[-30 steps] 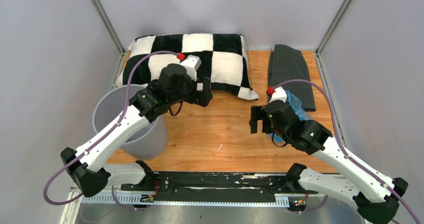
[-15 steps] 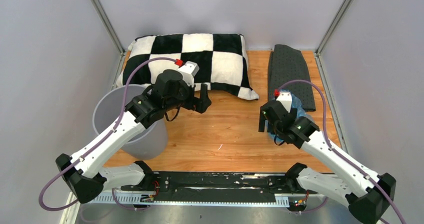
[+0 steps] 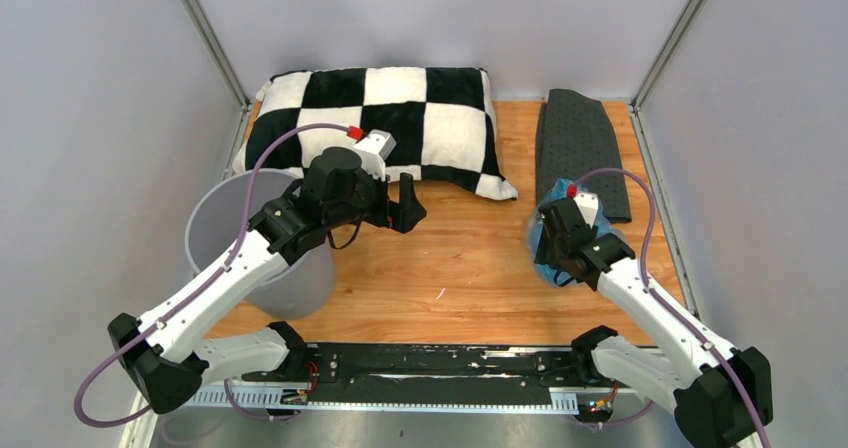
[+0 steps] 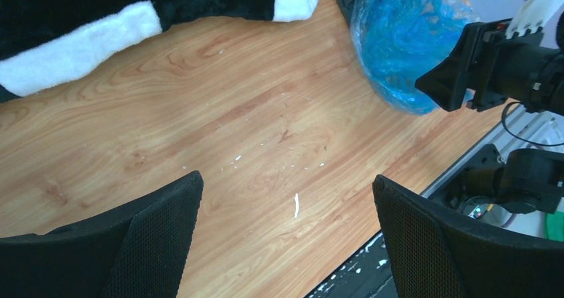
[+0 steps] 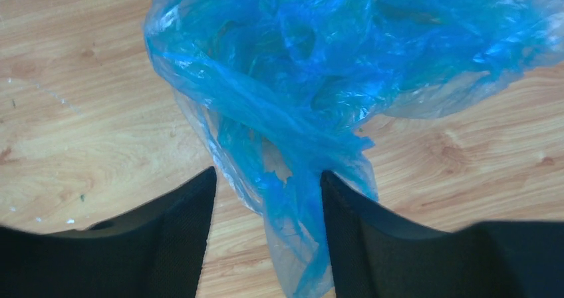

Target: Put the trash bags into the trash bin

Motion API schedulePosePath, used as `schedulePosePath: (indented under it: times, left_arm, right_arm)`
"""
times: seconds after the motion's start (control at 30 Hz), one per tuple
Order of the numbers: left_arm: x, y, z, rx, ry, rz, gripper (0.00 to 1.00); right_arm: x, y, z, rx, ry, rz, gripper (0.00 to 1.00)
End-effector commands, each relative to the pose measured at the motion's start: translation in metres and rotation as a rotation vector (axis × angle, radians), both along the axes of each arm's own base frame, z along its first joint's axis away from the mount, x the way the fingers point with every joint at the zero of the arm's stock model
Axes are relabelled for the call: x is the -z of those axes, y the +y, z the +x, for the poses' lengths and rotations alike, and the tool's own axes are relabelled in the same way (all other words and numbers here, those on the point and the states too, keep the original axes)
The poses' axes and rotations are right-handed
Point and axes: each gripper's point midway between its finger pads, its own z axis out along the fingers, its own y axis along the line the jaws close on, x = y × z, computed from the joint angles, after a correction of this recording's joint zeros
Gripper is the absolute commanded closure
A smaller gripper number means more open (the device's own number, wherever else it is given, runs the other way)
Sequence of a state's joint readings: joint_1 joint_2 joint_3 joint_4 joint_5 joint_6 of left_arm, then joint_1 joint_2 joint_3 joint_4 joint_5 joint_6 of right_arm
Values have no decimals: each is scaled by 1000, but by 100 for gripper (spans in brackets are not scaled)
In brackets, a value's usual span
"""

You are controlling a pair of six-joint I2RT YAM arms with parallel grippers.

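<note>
We see the round light-grey plastic bin point(image 3: 305, 278) at the table's left edge. The left arm point(image 3: 240, 268) covers part of its mouth, so we can't tell its contents. The crumpled translucent light-blue plastic bag point(image 5: 319, 78) lies on the wooden table point(image 3: 450, 258) at right, beside the dark grey dotted mat point(image 3: 580, 138), well apart from the bin. Right gripper point(image 5: 266, 178) is part-spread, straddling a bag strand. Left gripper point(image 4: 286, 185) is spread wide over wood.

bright even overhead light, soft faint shadows, sharp focus, mild sheen on blue plastic
</note>
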State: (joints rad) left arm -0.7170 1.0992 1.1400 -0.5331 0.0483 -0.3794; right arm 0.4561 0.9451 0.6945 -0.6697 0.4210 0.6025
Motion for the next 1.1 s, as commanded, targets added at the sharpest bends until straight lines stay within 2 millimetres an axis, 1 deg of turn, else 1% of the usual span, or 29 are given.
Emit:
schedulePosePath:
  times: [0.0,0.03,0.13,0.2,0.23,0.33,0.43,0.57,0.63,0.7,0.73,0.77,0.8,0.83,0.9,0.97,1.03,1.07]
  left_arm:
    - [-4,-5,-8,5,9,-76,0]
    - [-4,-5,-8,0,13,-84,0]
    - [0,-3,-8,-22,26,-87,0]
    - [3,-1,-7,-37,33,-87,0]
    - [4,0,-7,-48,35,-86,0]
    - [8,1,-5,-68,44,-87,0]
    - [10,0,-4,-77,50,-90,0]
    - [19,-3,-5,-64,74,-79,0]
    - [25,-4,-5,-55,91,-69,0]
    - [31,-7,-7,-36,110,-53,0]
    - [35,-8,-7,-30,120,-45,0]
    - [37,-9,-7,-24,123,-44,0]
    - [40,-10,-7,-19,127,-38,0]
    - [43,-10,-7,-16,132,-31,0]
    - [49,-12,-6,-1,141,-13,2]
    - [56,-16,-5,10,155,-7,3]
    - [59,-23,-3,24,161,-5,6]
    - [60,-28,-2,31,156,0,7]
  right_arm:
    - [12,14,-5,-38,43,77,49]
    - [16,19,-6,-53,59,98,55]
    - [25,39,-9,-103,92,180,79]
    - [27,57,-8,-146,92,231,94]
    - [26,67,-6,-168,87,253,99]
    - [17,96,-1,-233,72,280,100]
    - [2,130,6,-305,52,309,100]
    - [-12,173,12,-392,49,373,100]
    - [-20,187,17,-425,53,393,89]
    - [-32,195,23,-451,34,406,70]
    - [-38,196,26,-459,22,403,58]
    - [-44,196,29,-462,8,399,49]
    - [-47,195,29,-467,5,392,44]
    - [-51,192,29,-469,3,383,39]
    - [-57,182,24,-463,0,359,32]
    - [-60,165,19,-436,-9,319,29]
    - [-61,145,13,-396,-30,275,27]
    - [-64,134,9,-373,-57,264,27]
